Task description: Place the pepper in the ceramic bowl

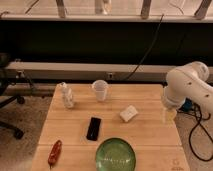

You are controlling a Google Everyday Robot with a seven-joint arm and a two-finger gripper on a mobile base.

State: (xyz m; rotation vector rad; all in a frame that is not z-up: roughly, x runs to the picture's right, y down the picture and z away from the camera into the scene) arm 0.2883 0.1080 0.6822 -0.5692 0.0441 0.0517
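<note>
Nearest you, the pepper [54, 152] lies at the counter's [150, 135] near left corner, well apart from the ceramic bowl [115, 154], which sits at the near edge around the middle. Just beyond the bowl lies a black phone [93, 128]. Farther back and to the right is a small white object [129, 113]. The tool [169, 115] hangs at the counter's right edge; you cannot tell whether it is released or clenched. Farthest back stand a clear cup [100, 90] and a pale bottle-like object [66, 95].

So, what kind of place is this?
Likely a lab or office: black cable on the wall, black wheeled office chair at left, light wooden table. The end effector hangs at its right edge.
</note>
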